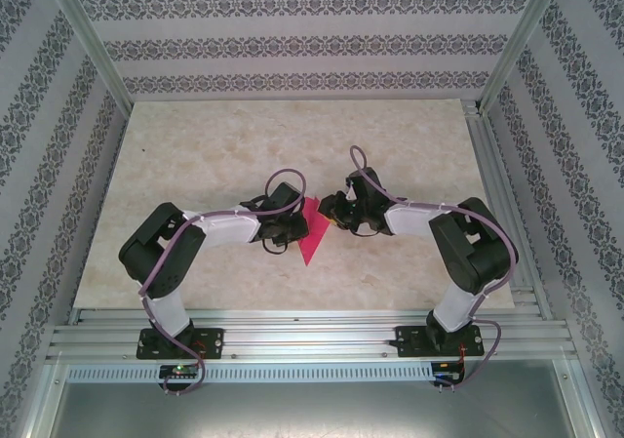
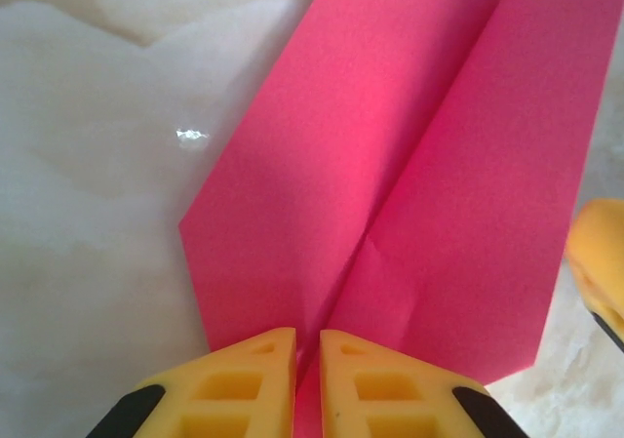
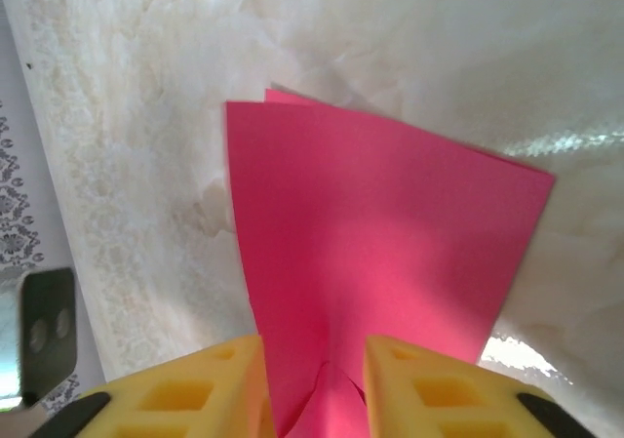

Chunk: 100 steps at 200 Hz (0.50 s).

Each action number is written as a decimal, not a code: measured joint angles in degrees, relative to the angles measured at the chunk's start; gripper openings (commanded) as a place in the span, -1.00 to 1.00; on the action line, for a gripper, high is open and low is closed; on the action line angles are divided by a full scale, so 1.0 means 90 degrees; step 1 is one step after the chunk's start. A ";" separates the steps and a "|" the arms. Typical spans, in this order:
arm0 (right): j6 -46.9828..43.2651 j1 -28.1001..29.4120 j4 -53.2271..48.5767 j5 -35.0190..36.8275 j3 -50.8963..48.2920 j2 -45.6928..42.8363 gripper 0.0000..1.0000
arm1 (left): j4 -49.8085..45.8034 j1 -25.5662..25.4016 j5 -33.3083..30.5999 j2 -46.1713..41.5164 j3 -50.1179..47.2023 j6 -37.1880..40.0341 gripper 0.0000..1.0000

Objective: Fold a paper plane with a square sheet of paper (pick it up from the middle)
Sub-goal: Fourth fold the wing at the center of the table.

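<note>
Overhead view: my two arms meet at the centre of the pale marble-patterned desk (image 1: 195,155). The left arm (image 1: 210,228) comes in from the left of the frame and the right arm (image 1: 429,219) from the right. Between their ends is the folded sheet of magenta-red paper (image 1: 312,235), its narrow point towards the bottom of the frame. From here I cannot tell whether it lies flat or is lifted.

Left wrist view: my left jaws are narrow, close to touching. The two yellow ribbed fingers (image 2: 244,384) sit at the bottom centre of the frame, and a sliver of the sheet (image 2: 390,184) shows in the slit between them. Finding: pinched on the sheet. The paper fans out towards the upper right in two layers that meet along a straight crease running up from the fingers. A blurred yellow finger (image 2: 597,258) shows at the right edge, just beside the sheet's border.

Right wrist view: my right jaws stand partly apart. Their yellow fingers (image 3: 210,389) are at the bottom of the frame, with a clear gap between them. The sheet (image 3: 380,253) rises through that gap and spreads towards the centre. A second layer peeps out at its upper left corner. Finding: the paper stands between the fingers and is not squeezed.
</note>
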 measured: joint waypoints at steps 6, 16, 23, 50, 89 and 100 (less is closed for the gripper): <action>0.0002 0.0002 0.0000 0.0002 -0.0022 -0.0051 -0.25 | -0.0002 0.0000 0.0015 0.0005 0.0015 0.0000 -0.68; 0.0002 0.0005 0.0002 0.0000 -0.0046 -0.0134 -0.25 | -0.0002 0.0000 0.0019 0.0005 0.0041 0.0000 -0.68; 0.0002 0.0010 0.0002 0.0000 -0.0058 -0.0172 -0.24 | -0.0002 0.0000 0.0019 0.0005 0.0056 0.0000 -0.68; -0.0002 0.0095 -0.0019 0.0000 -0.0051 -0.0192 -0.23 | -0.0002 0.0000 0.0039 0.0005 0.0112 0.0000 -0.68; -0.0090 0.0323 -0.0185 0.0005 0.0172 0.0015 -0.25 | -0.0005 0.0000 0.0041 0.0005 0.0126 0.0005 -0.68; -0.0153 0.0364 -0.0248 0.0005 0.0257 0.0102 -0.30 | -0.0005 0.0000 0.0041 0.0005 0.0126 0.0010 -0.68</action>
